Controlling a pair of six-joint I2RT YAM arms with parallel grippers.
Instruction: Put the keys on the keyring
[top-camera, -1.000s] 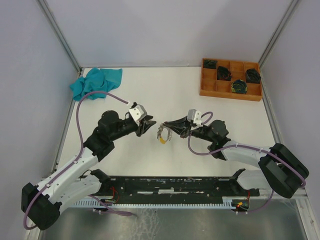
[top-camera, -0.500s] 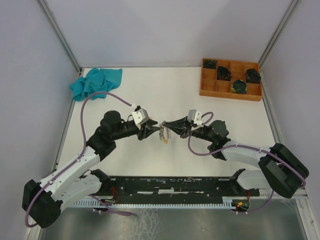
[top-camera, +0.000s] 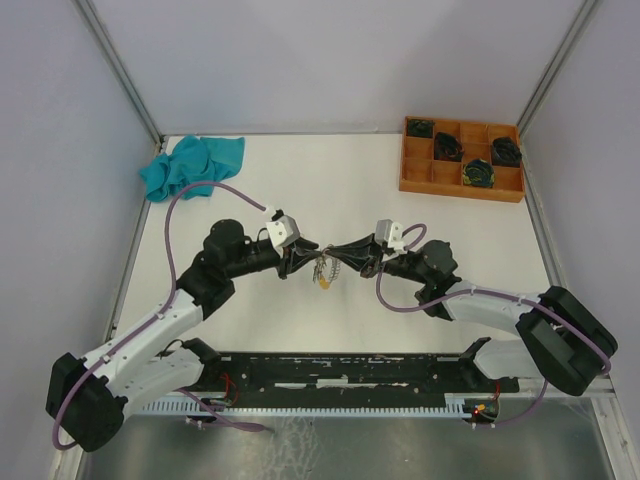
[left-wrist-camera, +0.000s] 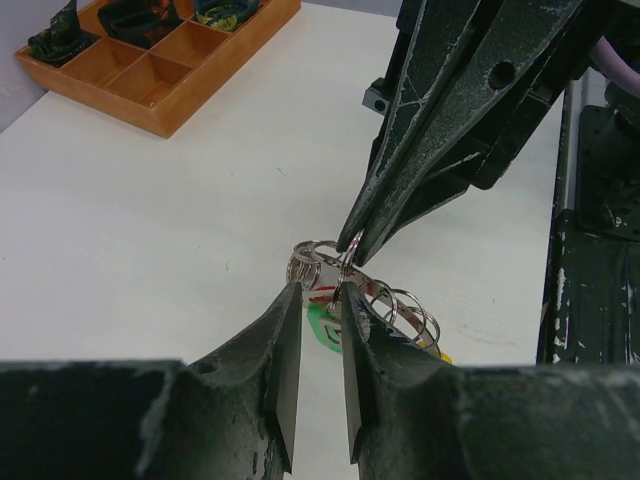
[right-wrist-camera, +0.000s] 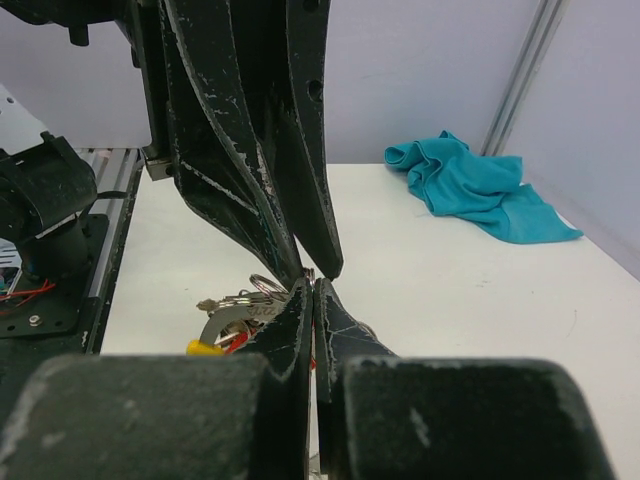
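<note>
Keyring (left-wrist-camera: 398, 308) loops form a small silvery cluster near the middle of the white table (top-camera: 420, 230), directly between the two grippers, which meet there tip to tip. The cluster hangs well above the surface.

The right gripper (left-wrist-camera: 350, 242) reaches in from the right with its fingers pressed together. A thin wire loop of the keyring is pinched at their very tips.

The left gripper (left-wrist-camera: 318, 291) comes from the opposite side, and its two fingers stand a little apart with a narrow strip of table showing between them. The pinched wire runs down to the tip of one of these fingers. Nothing is visibly squeezed in the gap, and it is unclear whether that finger touches the wire.

Among the loops lie the keys (right-wrist-camera: 228, 302), small and flat. A green tag (left-wrist-camera: 322, 328) and a red tag (left-wrist-camera: 322, 298) sit just beyond the left fingertips. A yellow tag (right-wrist-camera: 203, 347) pokes out at the near side of the bunch. Everything overlaps too much to tell which keys are threaded on the ring.

At the far right corner stands an orange divided tray (top-camera: 460, 191) with black coils (top-camera: 478, 174) in several compartments. A teal cloth (top-camera: 192, 166) lies crumpled at the far left corner, well apart from the bunch.
</note>
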